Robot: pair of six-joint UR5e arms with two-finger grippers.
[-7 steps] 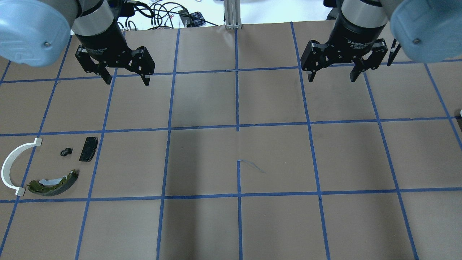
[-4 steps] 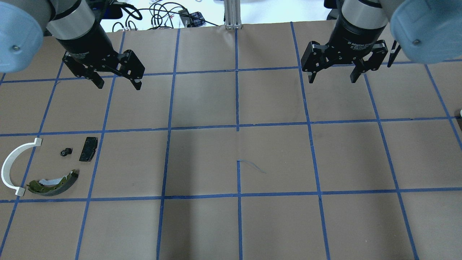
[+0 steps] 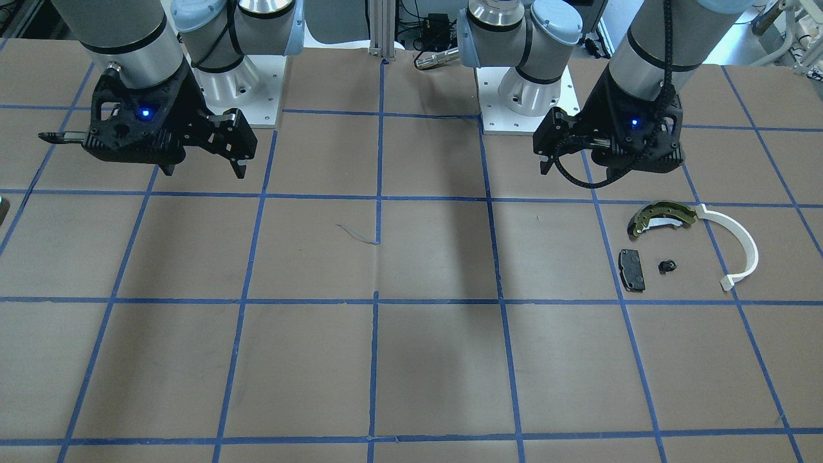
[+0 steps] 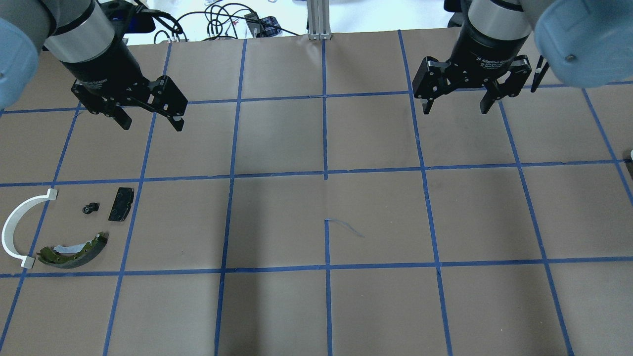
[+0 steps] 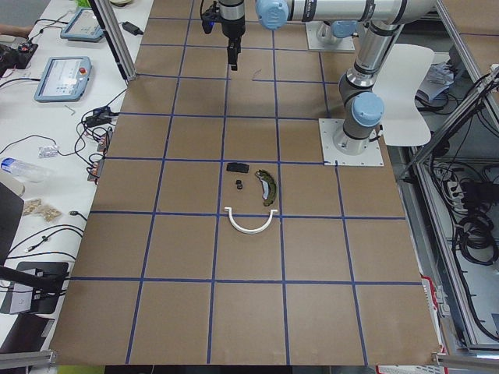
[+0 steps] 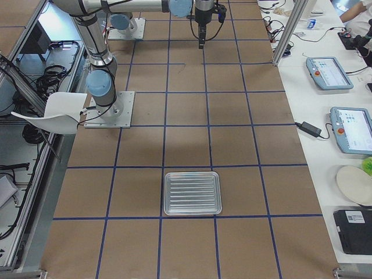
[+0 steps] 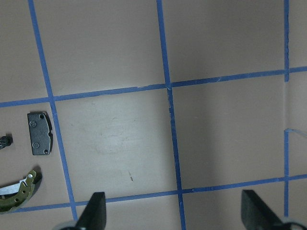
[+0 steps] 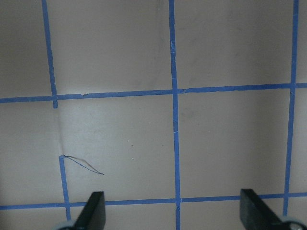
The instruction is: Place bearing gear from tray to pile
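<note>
The bearing gear [image 4: 90,208], a tiny black knob, lies on the table among the pile, between the white arc strip [image 4: 14,228] and the dark grey pad [image 4: 121,203]. The olive-gold shoe [image 4: 74,252] lies just in front of it. The gear also shows in the front view [image 3: 668,265] and at the left edge of the left wrist view [image 7: 5,142]. My left gripper [image 4: 151,123] is open and empty, raised well behind the pile. My right gripper [image 4: 456,109] is open and empty, high over the far right of the table.
A metal tray [image 6: 193,193] lies on the table's right end, seen whole only in the right exterior view, with nothing visible in it. Blue tape lines mark a grid on the brown table cover. Cables lie beyond the far edge [image 4: 217,20].
My left gripper has moved left and a little nearer to the pile, still open. The right gripper and the parts have not moved.
</note>
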